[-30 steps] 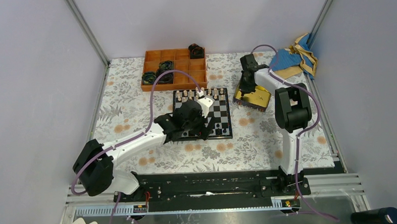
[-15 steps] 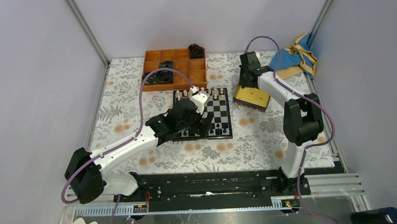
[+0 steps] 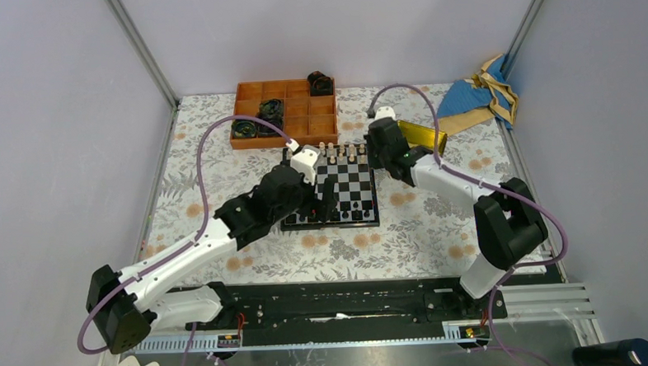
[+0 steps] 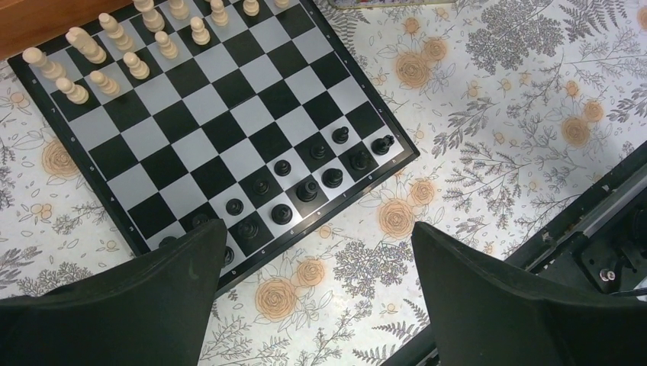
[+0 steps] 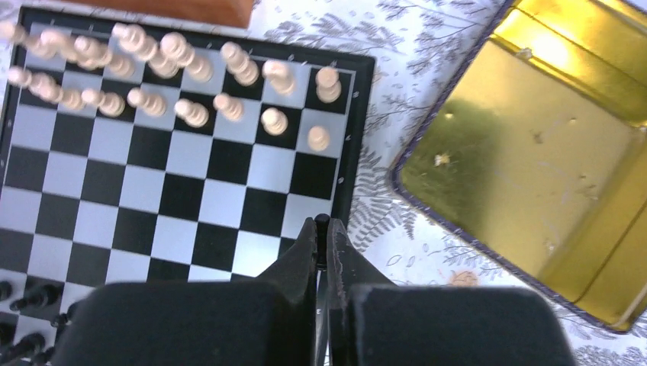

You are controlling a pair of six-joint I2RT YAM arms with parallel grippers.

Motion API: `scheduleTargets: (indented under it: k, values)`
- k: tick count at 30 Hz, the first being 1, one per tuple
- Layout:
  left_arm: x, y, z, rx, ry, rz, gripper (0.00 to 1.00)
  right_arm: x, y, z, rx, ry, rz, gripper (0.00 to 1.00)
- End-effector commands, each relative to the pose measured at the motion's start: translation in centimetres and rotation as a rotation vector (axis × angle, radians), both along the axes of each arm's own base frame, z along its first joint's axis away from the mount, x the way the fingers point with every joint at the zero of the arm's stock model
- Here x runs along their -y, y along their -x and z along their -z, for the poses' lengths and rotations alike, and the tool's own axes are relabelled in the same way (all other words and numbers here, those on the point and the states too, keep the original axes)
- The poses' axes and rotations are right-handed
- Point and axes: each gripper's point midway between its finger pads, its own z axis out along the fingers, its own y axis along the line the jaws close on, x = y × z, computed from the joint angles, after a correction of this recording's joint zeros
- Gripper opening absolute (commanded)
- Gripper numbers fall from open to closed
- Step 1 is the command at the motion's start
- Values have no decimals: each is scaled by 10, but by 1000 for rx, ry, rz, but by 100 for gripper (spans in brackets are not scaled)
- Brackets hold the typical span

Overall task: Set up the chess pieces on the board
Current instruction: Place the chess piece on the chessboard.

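**Left gripper** point(image 4: 319, 229): jaws wide apart and holding nothing. The two dark fingers point(image 4: 137, 305) frame the near edge of the board point(image 4: 221, 130), above it. Between and just beyond them the black chess pieces point(image 4: 307, 191) stand upright on the two rows nearest the arms, and the run reaches the near right corner. A few near the left finger are partly hidden.

**Right gripper** point(image 5: 322, 223): jaws drawn to a narrow slit, pinching a black chessman point(image 5: 322, 219). Only its small rounded top shows at the fingertips. The tips hang over the right edge of the board, about midway along it.

**Board**: it lies flat on the floral tablecloth point(image 3: 221, 171). The cream chessmen point(image 5: 152, 53) fill the two far rows, upright. The middle rows are bare.

**Surroundings**: a gold tin point(image 5: 534, 168) lies open just beside the board's far right corner, apart from it. An orange compartment tray point(image 3: 284, 110) sits beyond the board's far left and holds black coiled rings point(image 3: 270, 111). A blue-and-tan cloth point(image 3: 478, 94) is bunched in the far right corner of the table.
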Motion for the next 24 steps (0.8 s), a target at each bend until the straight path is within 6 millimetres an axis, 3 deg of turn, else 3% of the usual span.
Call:
scheduleTargets:
  k: [1, 17, 24]
  values:
    - [-10, 0, -5, 6, 27, -59, 99, -17, 2, -26, 178, -27, -24, 0]
    - [-26, 11, 0, 3, 58, -99, 99, -49, 38, 9, 323, 47, -57, 0]
    - [-36, 16, 9, 1, 69, -129, 99, -49, 46, 32, 332, 55, -45, 0]
